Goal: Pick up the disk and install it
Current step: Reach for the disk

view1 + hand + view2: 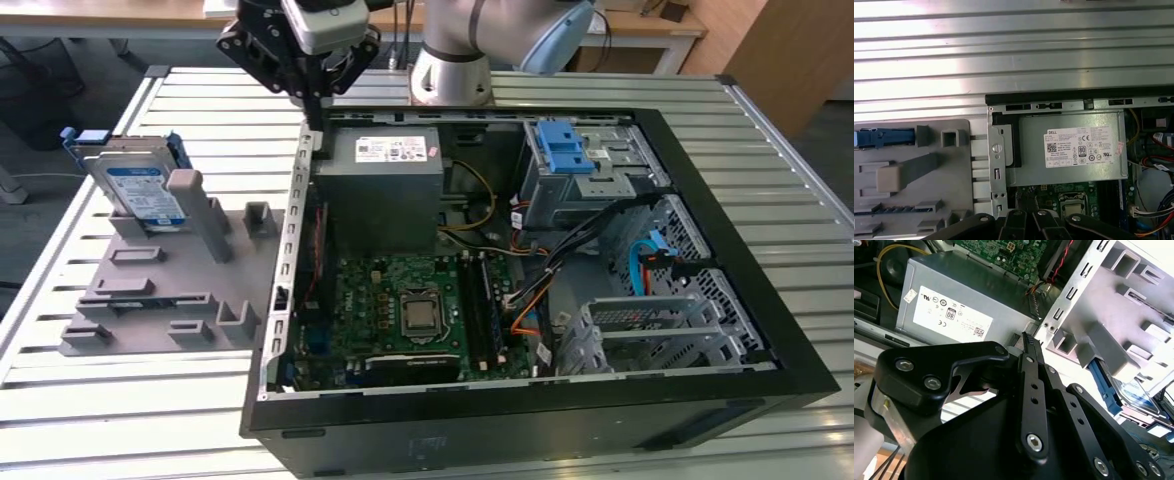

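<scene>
The disk [140,190], a silver drive with a white-and-blue label in a blue carrier, stands on edge in the grey fixture [160,290] at the exterior view's left. Its blue carrier also shows in the second wrist view [1141,395] and, as a blue edge, in the first wrist view [884,137]. My gripper [316,108] hangs above the far left corner of the open computer case [534,400], to the right of the disk and apart from it. The black fingers [1029,370] lie together, shut, with nothing between them.
A grey power supply [380,190] with a white sticker sits in the case just below the gripper. The green motherboard [414,310], loose cables and a drive cage with a blue latch [563,150] occupy the case. The arm's base [454,70] stands behind it on the slatted metal table [134,400].
</scene>
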Action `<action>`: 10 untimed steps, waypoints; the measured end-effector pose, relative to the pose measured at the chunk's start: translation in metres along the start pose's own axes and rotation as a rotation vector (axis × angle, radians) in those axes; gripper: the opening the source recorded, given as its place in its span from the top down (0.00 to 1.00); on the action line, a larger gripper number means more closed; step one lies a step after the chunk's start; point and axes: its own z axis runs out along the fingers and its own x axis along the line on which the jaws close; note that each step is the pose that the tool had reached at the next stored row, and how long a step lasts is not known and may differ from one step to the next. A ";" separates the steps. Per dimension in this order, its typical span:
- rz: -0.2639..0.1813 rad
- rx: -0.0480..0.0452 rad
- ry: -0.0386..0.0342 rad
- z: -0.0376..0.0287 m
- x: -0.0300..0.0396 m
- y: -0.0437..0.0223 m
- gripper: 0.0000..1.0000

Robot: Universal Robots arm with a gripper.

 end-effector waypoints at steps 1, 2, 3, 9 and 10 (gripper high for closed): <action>0.000 0.0000 0.0000 0.0001 0.0008 0.0001 0.89; 0.000 0.0000 0.0000 0.0001 0.0017 0.0002 0.89; 0.000 -0.0001 -0.0001 0.0002 0.0026 0.0004 0.89; 0.000 0.0000 0.0000 0.0005 0.0077 0.0012 0.89; 0.000 0.0000 0.0000 0.0006 0.0085 0.0015 0.89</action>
